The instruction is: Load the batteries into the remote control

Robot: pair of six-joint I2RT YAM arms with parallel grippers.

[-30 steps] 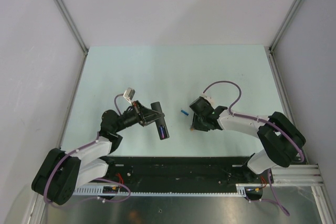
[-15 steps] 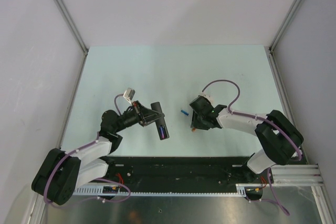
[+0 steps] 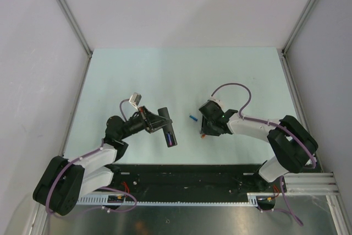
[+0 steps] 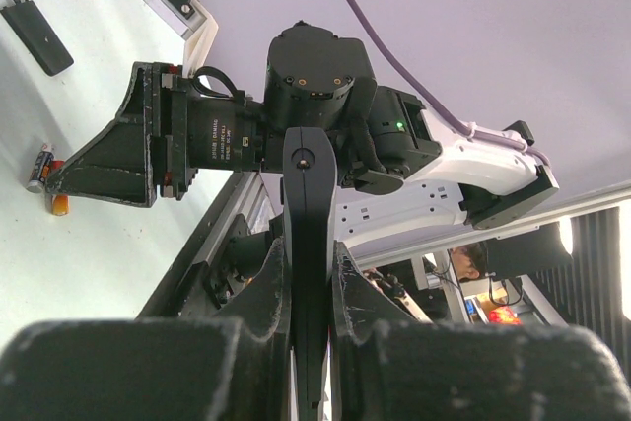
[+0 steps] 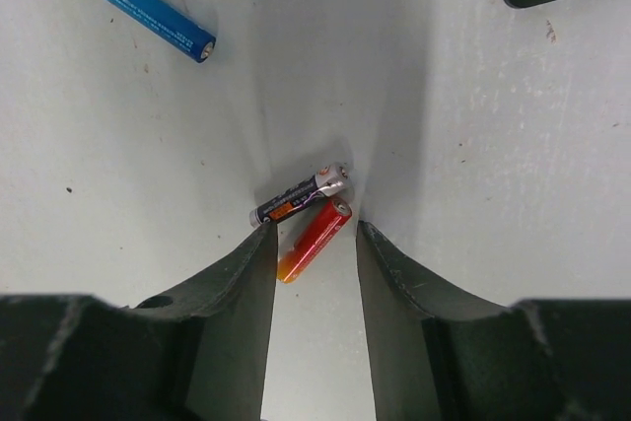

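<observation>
Around mid-bench, just left of middle, the left hand (image 4: 309,261) was clamped tight on the remote control (image 4: 309,184). It held the remote off the surface, probably to present it for loading. Right of middle, the right hand (image 5: 315,235) hovered empty with its fingers partly apart. They straddled the red battery (image 5: 308,246) and a black battery (image 5: 299,198) touching it. Farther out lay the blue battery (image 5: 150,10), well apart.

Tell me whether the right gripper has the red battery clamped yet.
No; the red battery lies loose between the open fingers of the right gripper.
</observation>
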